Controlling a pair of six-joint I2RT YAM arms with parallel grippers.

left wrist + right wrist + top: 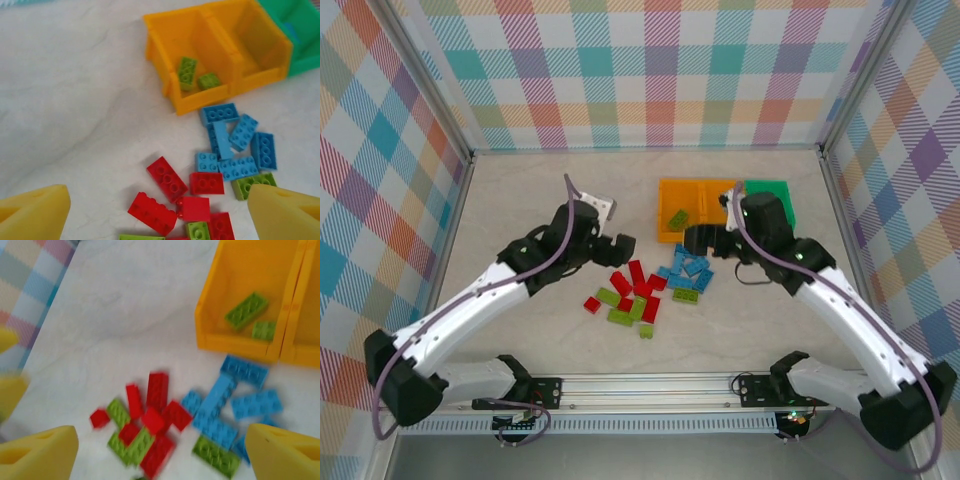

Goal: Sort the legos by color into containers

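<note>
- Sorting is barely getting started: two lime green bricks (pixel 188 73) are sitting inside the outer orange bin (pixel 199 103), the one farthest from the green bin (pixel 302 62).
- The middle orange bin (pixel 260 77) is looking empty as far as its inside shows. The green bin is running off the edge of the left wrist view, so I cannot tell what it is holding besides a blue brick.
- The red bricks (pixel 167 179) are lying loose on the surface (pixel 75 100) in a bunch near the bins, with none in a bin.
- The light blue bricks (pixel 220 113) are clustering just in front of the outer orange bin, several touching one another, and one is showing inside the green bin.
- A few loose lime bricks (pixel 253 184) are mixing in with the reds and blues.
- The left hand (pixel 157 210) is hovering over the pile with its fingers spread wide, gripping nothing.
- The right hand (pixel 160 452) is hanging over the same heap, fingers also wide apart and carrying nothing. Its view is blurring.
- My read is that most of the job is remaining: all the reds, seemingly all the blues but one and several limes are waiting for pickup.
</note>
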